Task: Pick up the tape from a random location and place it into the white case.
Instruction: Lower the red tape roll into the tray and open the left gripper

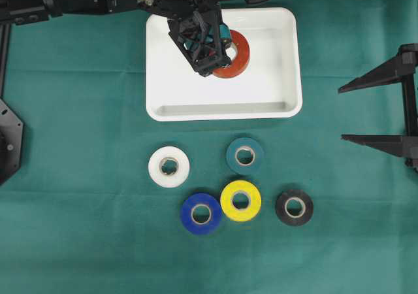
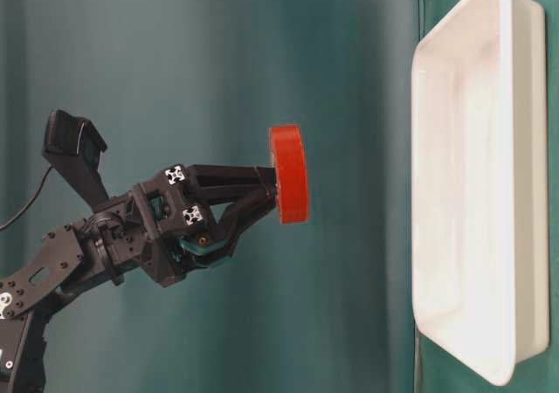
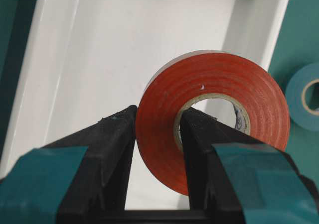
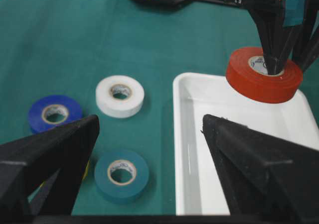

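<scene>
One red tape roll (image 1: 236, 55) pinched through its core by the left end effector (image 1: 219, 57), held above the white case (image 1: 281, 104), right end effector (image 1: 372, 111) spread wide and empty, five more rolls on the green counter (image 1: 78, 176).

**Camera arrangement: four views of one workspace**

From overhead we look straight down on the green cloth-covered table (image 1: 78, 111) and take in the whole layout. The table-level view appears rotated a quarter turn, so we see the large shallow white plastic case (image 2: 463, 192) edge-on at right. The left wrist camera looks closely along its black gripper fingers (image 3: 107, 159) into that case. The right wrist camera faces across the table. All four views share the case.
</scene>
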Controlling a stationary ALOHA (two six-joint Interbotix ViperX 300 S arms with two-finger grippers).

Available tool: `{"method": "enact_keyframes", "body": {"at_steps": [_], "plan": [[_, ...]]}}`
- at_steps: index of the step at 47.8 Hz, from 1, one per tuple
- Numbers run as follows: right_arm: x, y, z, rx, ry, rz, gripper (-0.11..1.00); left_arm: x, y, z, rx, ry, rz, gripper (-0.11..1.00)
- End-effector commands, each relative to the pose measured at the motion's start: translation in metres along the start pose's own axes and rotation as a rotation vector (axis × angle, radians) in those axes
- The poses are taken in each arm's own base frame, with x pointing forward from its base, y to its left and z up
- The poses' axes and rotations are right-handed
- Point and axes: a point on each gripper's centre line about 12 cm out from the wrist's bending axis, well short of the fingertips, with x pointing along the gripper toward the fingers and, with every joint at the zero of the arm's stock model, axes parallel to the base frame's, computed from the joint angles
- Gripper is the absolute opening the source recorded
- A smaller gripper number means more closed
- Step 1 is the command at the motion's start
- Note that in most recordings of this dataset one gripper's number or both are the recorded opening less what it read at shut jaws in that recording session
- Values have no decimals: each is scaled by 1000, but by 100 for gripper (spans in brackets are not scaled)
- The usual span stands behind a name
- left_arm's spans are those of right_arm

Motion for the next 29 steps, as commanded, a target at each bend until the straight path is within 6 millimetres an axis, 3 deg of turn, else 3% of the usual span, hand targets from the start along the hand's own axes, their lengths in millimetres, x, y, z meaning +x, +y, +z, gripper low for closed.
{"method": "enact_keyframes", "body": {"at_steps": [1,20,29], "plan": [[0,1,11,-2,-25,3,92,-20,0,8,-1,-52,1,21],[-1,1,11,3,-20,3,92,-20,0,6,2,-44,0,21],[0,1,11,3,-18,3,92,-7,2,-2,-3,-28,3,21]]}}
